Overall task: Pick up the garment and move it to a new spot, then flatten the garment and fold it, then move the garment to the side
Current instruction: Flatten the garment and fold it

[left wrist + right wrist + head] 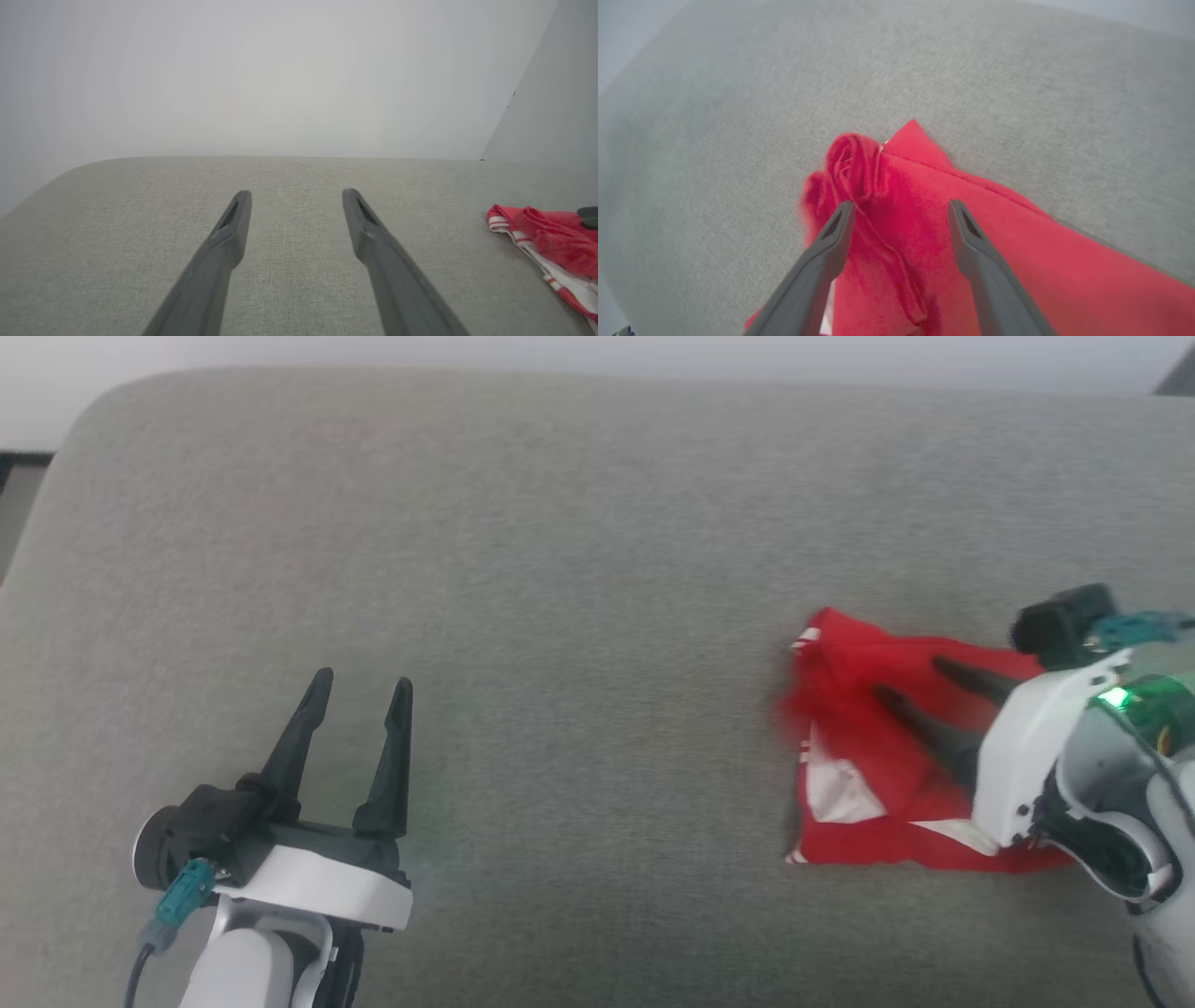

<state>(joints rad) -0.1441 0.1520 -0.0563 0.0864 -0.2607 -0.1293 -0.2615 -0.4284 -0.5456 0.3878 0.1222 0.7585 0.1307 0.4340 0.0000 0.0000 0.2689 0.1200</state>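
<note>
Lying crumpled on the right part of the grey cloth-covered counter (560,569), the bright red soft cloth garment (845,719) shows white stripe trim and a white patch at its near left edge. The right gripper (907,676) is poised over the garment with its dark fingers parted wide and nothing clasped; whether the tips touch the cloth cannot be told. The left gripper (364,679), also spread wide and empty, stands near left, well apart from the garment.

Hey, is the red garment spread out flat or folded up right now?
Folded, roughly: the garment lies doubled into a compact wedge, with a bunched roll at one corner.
</note>
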